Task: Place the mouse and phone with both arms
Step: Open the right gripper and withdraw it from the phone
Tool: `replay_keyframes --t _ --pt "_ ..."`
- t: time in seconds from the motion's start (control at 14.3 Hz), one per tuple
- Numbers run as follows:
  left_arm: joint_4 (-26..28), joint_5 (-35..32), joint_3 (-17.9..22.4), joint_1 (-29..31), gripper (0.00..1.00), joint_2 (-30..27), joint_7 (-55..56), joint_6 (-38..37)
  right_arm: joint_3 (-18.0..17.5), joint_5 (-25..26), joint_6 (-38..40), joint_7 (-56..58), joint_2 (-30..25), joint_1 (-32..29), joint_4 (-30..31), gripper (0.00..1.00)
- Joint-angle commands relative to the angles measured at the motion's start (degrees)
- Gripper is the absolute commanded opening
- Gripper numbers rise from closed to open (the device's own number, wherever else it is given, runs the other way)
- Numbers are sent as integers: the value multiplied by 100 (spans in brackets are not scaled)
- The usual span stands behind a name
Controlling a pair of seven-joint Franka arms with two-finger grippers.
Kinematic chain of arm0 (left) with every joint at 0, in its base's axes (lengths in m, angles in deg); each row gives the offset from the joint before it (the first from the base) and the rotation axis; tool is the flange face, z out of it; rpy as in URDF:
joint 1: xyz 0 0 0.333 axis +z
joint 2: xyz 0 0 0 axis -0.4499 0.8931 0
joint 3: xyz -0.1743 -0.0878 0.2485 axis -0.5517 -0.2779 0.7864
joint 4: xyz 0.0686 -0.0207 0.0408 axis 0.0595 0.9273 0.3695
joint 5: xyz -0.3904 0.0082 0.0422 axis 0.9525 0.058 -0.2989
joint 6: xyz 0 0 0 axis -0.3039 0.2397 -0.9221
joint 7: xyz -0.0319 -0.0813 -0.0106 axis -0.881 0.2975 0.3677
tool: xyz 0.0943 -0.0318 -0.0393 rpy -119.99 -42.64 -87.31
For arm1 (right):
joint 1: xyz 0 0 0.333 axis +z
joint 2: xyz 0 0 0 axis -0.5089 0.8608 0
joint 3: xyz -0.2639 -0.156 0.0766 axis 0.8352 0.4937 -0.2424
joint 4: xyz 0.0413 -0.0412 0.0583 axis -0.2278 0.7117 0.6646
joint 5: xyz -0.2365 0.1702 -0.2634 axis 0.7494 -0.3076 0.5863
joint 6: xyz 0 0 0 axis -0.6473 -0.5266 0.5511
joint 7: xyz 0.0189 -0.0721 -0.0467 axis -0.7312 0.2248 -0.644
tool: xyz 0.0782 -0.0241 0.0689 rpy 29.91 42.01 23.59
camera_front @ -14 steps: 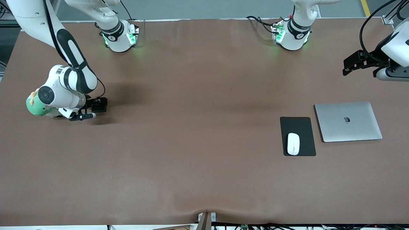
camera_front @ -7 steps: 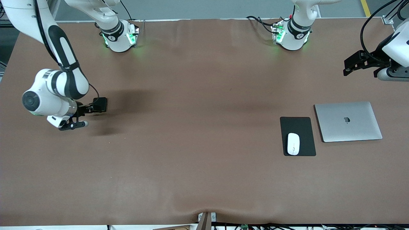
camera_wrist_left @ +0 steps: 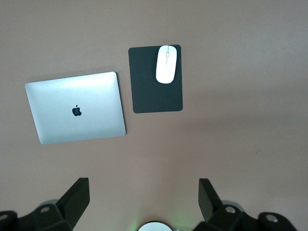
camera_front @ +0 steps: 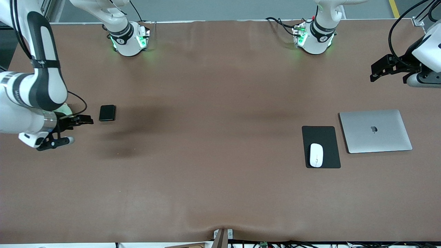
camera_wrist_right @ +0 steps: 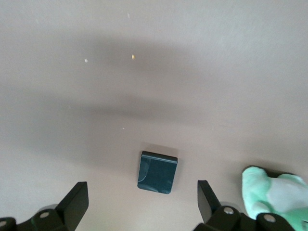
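The black phone (camera_front: 107, 113) lies flat on the brown table toward the right arm's end; it also shows in the right wrist view (camera_wrist_right: 158, 172). My right gripper (camera_front: 81, 120) is open and empty, apart from the phone, toward the table's end (camera_wrist_right: 143, 186). The white mouse (camera_front: 316, 155) sits on a black mat (camera_front: 322, 136) toward the left arm's end, and shows in the left wrist view (camera_wrist_left: 166, 57). My left gripper (camera_front: 378, 70) is open and empty, up in the air over the table's end (camera_wrist_left: 143, 185).
A closed silver laptop (camera_front: 375, 131) lies beside the mat (camera_wrist_left: 156, 96), toward the left arm's end (camera_wrist_left: 76, 107). A green plush toy (camera_wrist_right: 274, 190) lies by the right gripper, mostly hidden under the right arm in the front view.
My right gripper has drawn back from the phone toward the table's end, leaving the phone flat on the table. The left arm has barely moved.
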Motion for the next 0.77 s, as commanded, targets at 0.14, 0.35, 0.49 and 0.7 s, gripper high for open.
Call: replay_keyframes --t 0.14,0.35,0.49,0.7 --pt "20 -114 -23 12 100 -25 -20 62 -30 70 931 75 66 -65 -1294 100" --pt "20 -105 -23 12 100 -25 -20 62 -30 61 1424 75 57 -126 -1901 100" --pt "20 -96 -23 21 100 -25 -20 62 -22 79 1715 57 57 -222 -2410 100" --pt "20 -96 -14 21 100 -25 -20 62 -57 18 1724 57 22 -363 -2922 100"
